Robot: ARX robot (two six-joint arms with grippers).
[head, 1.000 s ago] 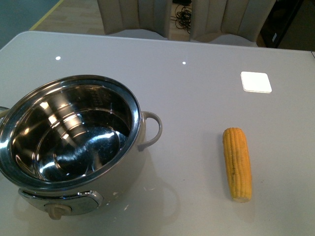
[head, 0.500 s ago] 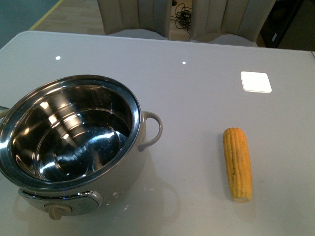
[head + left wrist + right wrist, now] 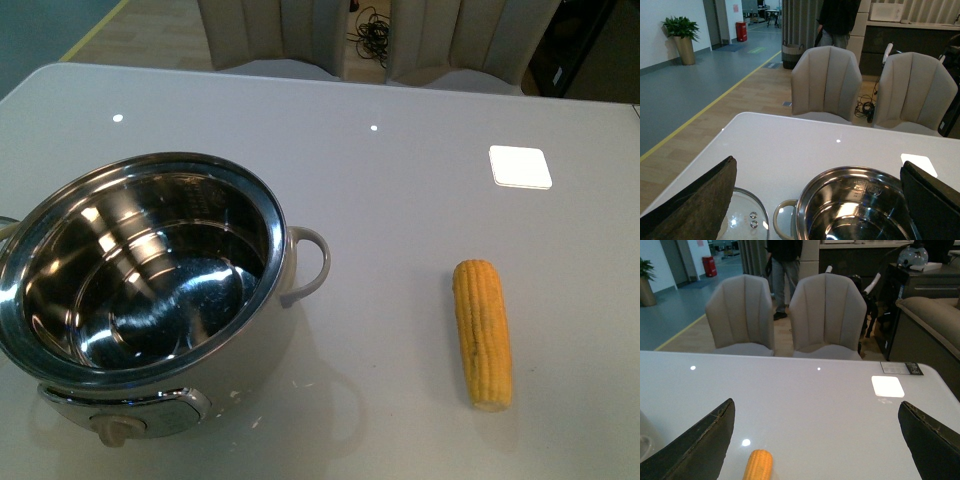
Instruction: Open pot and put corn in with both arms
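The cream-white pot (image 3: 140, 275) stands uncovered at the front left of the table, its shiny steel bowl empty. The yellow corn (image 3: 482, 332) lies lengthwise at the front right, well apart from the pot. Neither arm shows in the front view. In the left wrist view the pot (image 3: 855, 205) sits between the fingers of my open left gripper (image 3: 820, 200), which hangs above and to the near side of it. A glass lid (image 3: 745, 217) lies flat on the table beside the pot. In the right wrist view my right gripper (image 3: 820, 440) is open, with the tip of the corn (image 3: 758, 465) low between its fingers.
The table (image 3: 400, 200) is pale grey and glossy, with a bright square reflection (image 3: 520, 166) at the back right. Two beige chairs (image 3: 826, 82) stand behind its far edge. A person (image 3: 785, 270) stands further back in the room.
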